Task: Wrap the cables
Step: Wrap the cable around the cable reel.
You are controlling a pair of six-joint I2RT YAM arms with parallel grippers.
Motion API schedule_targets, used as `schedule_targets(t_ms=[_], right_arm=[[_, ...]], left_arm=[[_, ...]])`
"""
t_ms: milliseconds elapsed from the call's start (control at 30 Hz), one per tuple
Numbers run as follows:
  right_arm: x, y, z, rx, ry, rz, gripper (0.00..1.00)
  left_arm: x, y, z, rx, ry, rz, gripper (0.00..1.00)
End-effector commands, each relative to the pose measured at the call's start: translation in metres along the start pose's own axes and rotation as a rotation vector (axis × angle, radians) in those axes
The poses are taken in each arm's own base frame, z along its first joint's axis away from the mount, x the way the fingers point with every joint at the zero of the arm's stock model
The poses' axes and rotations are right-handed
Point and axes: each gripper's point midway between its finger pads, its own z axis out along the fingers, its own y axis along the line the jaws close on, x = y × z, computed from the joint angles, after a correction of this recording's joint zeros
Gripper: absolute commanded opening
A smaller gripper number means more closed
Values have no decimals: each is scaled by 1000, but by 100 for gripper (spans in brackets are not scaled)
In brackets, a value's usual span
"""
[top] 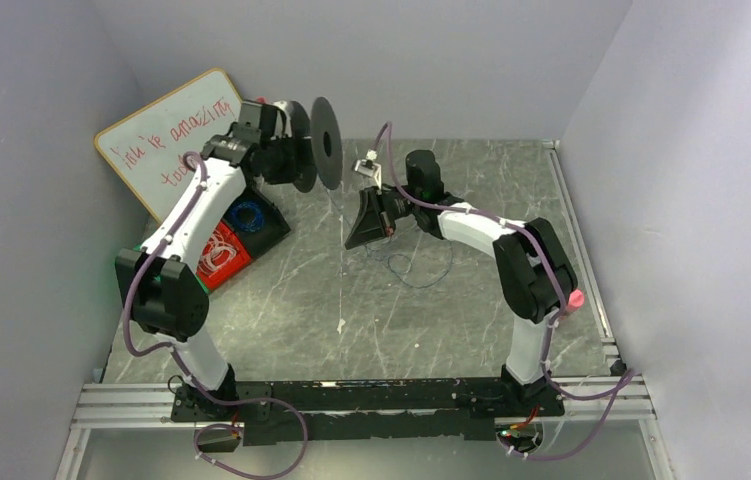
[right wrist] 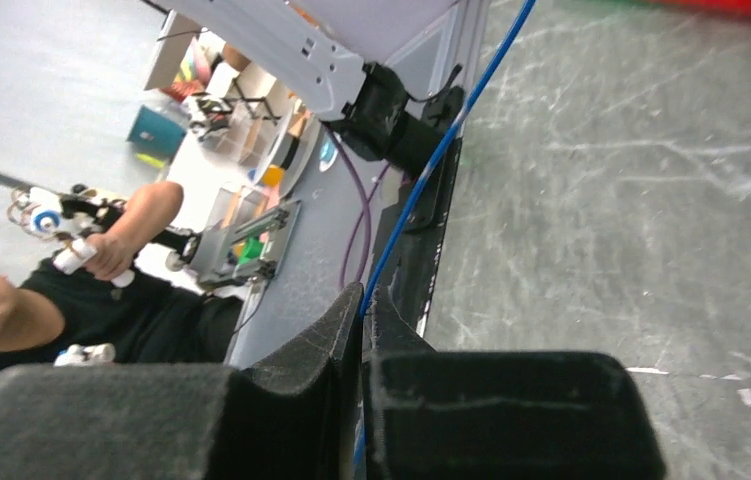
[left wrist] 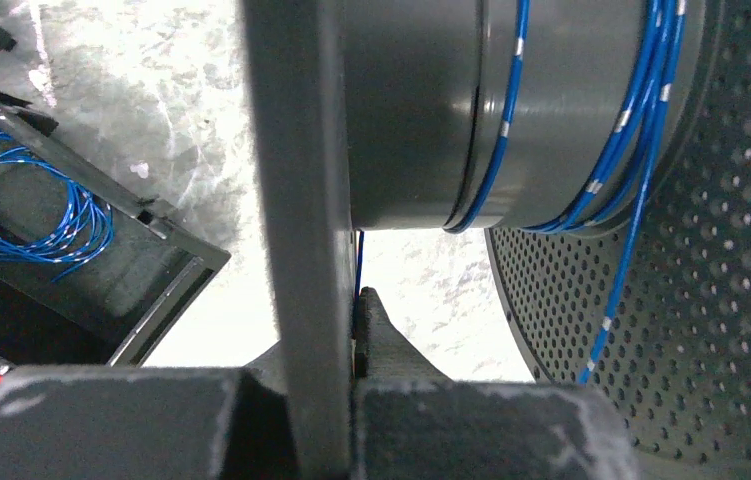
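Beside the whiteboard (top: pixel 166 140) reading "amazing", a black bin (left wrist: pixel 166 225) held a blue coil (left wrist: pixel 21 205), a red bin (top: pixel 234 265) whitish coils (top: pixel 216 255). My left gripper (left wrist: pixel 351 330) clamped the wire-wound spool (left wrist: pixel 411 110); my right gripper (right wrist: pixel 363 300) pinched the blue wire (right wrist: pixel 431 170).

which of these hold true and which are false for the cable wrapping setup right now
1. The right gripper pinches the blue wire. True.
2. The spool carries no wire. False: several blue turns wrap its hub.
3. The left gripper clamps a flange of the spool. True.
4. The whiteboard lies flat in the middle of the table. False: it leans in the far left corner.
5. The black bin holds a blue coil. True.
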Motion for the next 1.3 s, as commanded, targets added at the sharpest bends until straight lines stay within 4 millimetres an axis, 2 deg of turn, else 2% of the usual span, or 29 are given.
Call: schedule_targets(t_ms=[0, 267, 433, 800, 967, 1133, 1267], right_arm=[[15, 9, 0, -91, 69, 3, 8], [21, 7, -1, -123, 99, 21, 6], [23, 1, -4, -124, 103, 49, 5], [24, -8, -19, -75, 90, 25, 7], [19, -23, -34, -35, 53, 53, 6], [2, -39, -57, 5, -60, 97, 4], [-12, -69, -91, 135, -227, 226, 2]], left_arm=[[-67, -26, -54, 163, -234, -70, 2], [-84, -14, -84, 231, -283, -110, 2], [-90, -14, -99, 284, -306, -107, 2], [-83, -24, -118, 410, -279, -113, 2], [-76, -32, -126, 454, -259, -99, 2], [-70, -36, -138, 467, -263, -36, 2], [-62, -39, -145, 493, -255, 8, 2]])
